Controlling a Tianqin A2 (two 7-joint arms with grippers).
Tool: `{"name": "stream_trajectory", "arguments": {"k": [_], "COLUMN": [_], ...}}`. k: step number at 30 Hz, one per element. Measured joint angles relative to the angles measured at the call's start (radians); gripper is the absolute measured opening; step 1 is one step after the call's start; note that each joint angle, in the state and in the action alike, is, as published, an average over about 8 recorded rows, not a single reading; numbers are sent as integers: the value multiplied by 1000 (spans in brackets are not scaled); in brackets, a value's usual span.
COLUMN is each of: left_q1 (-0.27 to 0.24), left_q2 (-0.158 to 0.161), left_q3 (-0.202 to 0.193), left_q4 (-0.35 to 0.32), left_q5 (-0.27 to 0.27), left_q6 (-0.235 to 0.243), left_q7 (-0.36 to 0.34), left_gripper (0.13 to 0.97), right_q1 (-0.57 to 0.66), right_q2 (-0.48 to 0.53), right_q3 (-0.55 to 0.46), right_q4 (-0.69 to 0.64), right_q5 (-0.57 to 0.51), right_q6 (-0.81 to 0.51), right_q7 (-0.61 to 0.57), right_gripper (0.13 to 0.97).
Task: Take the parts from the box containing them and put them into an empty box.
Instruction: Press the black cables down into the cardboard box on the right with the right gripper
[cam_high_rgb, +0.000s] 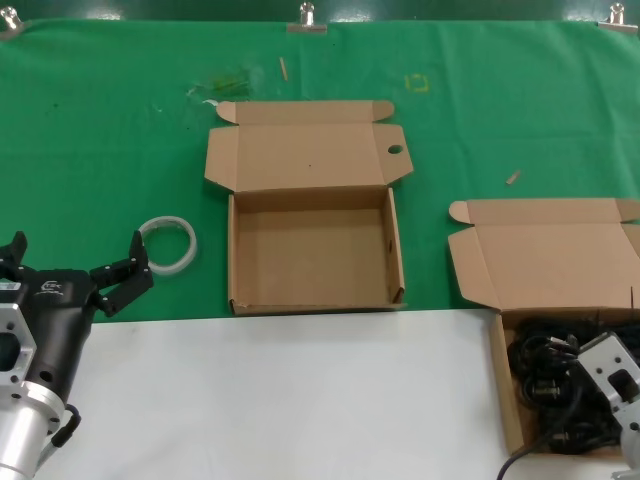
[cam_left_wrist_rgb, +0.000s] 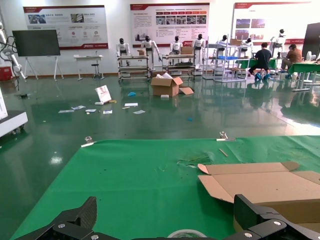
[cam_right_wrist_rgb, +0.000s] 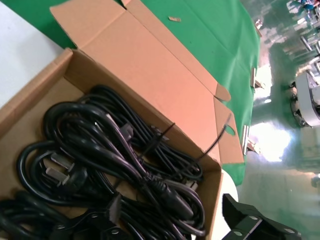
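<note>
The right gripper (cam_high_rgb: 612, 372), fingers spread and empty, is down among the coiled black power cables (cam_right_wrist_rgb: 115, 165) in the near-right brown cardboard box (cam_high_rgb: 497, 350); next, I'd say, it must finish closing and grasp.

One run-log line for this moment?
phase: grasp | right gripper: among cables in source box | left gripper: open, idle near white ring | empty box: empty
</note>
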Motion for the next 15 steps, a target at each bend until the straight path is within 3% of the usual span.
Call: {"name": "stream_trajectory", "arguments": {"k": [7,15], "left_q1": [0,0], "left_q2": [0,0], "left_q3": [0,0], "left_q4": [0,0], "left_q5": [0,0], "left_q6": [0,0], "left_q7": [0,0], "left_gripper": [965,965], "right_q1": [-16,-16], "right_q2": [0,0], "right_q3": [14,13], "right_q4": [4,-1], "right_q5": [5,14], "right_q6": [-3,-12], "right_q7": [-8,-12], "right_gripper": [664,447]}}
